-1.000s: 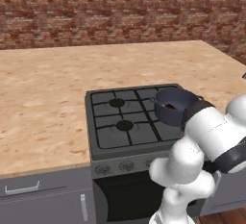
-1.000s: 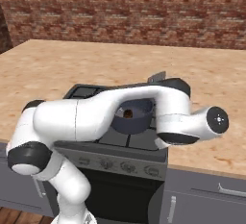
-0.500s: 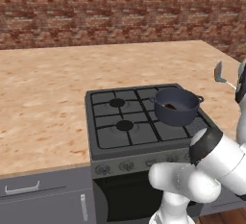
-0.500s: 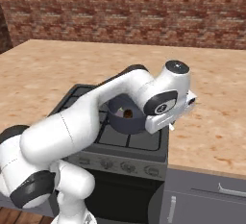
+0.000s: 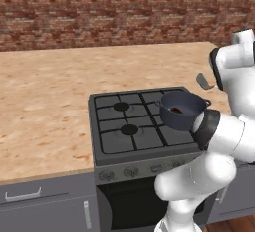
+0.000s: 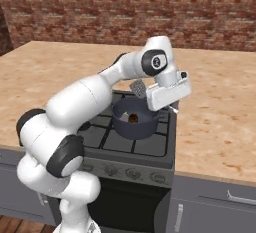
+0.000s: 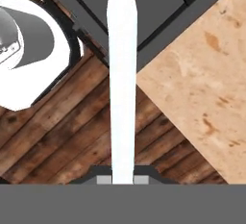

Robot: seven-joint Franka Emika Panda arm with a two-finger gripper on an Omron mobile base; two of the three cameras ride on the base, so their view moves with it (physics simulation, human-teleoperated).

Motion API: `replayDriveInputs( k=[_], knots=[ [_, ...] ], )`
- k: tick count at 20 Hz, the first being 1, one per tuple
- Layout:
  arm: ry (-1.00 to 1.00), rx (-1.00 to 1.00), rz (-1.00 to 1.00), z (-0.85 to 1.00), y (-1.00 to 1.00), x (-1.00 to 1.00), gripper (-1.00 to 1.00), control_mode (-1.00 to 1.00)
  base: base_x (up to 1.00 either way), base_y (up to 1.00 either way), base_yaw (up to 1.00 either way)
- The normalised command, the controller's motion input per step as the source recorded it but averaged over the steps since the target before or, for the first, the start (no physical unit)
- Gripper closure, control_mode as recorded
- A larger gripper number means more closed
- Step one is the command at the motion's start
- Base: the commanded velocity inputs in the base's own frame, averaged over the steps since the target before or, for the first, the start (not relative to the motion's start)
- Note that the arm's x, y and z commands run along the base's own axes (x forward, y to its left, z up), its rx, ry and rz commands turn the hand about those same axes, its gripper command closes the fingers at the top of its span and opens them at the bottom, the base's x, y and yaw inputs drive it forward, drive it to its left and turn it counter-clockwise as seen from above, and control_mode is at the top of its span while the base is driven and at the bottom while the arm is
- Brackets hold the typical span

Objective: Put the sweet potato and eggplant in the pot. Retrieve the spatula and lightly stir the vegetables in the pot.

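Observation:
The dark blue-grey pot (image 5: 169, 118) (image 6: 121, 127) stands on the stove's front right burner. An orange-brown sweet potato (image 5: 177, 110) (image 6: 133, 118) lies inside it. I cannot make out the eggplant in the pot's dark inside. My gripper (image 7: 122, 180) is shut on the white handle of the spatula (image 7: 121, 74). The spatula's grey slotted head (image 5: 202, 80) (image 6: 137, 88) hangs in the air just above the pot's far rim, clear of it. The hand sits above the pot's right side.
The black four-burner stove (image 5: 129, 126) (image 6: 150, 147) is set into a light wooden counter (image 5: 45, 101) (image 6: 215, 112) that runs to both sides, with a brick wall behind. Grey drawers sit below the counter. My own white arm arches over the stove's left half in the right base view.
The arm has swung up from low over the stove front to above the pot. The spatula has come in from the right toward the pot's rim.

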Motion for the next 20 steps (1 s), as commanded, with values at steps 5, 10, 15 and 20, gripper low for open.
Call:
replayDriveInputs(
  k=[5,10,15,20],
  knots=[
    [0.34,-0.05,-0.03,-0.01,-0.12,0.57,1.00,-1.00,0.00,0.00,0.00],
    [0.28,-0.01,-0.02,0.00,-0.05,0.65,1.00,-1.00,0.00,0.00,0.00],
    [0.22,-0.03,0.00,-0.01,0.00,0.49,1.00,-1.00,0.00,0.00,0.00],
    [0.18,-0.07,0.00,-0.10,0.00,0.57,1.00,-1.00,0.00,0.00,0.00]
  ],
)
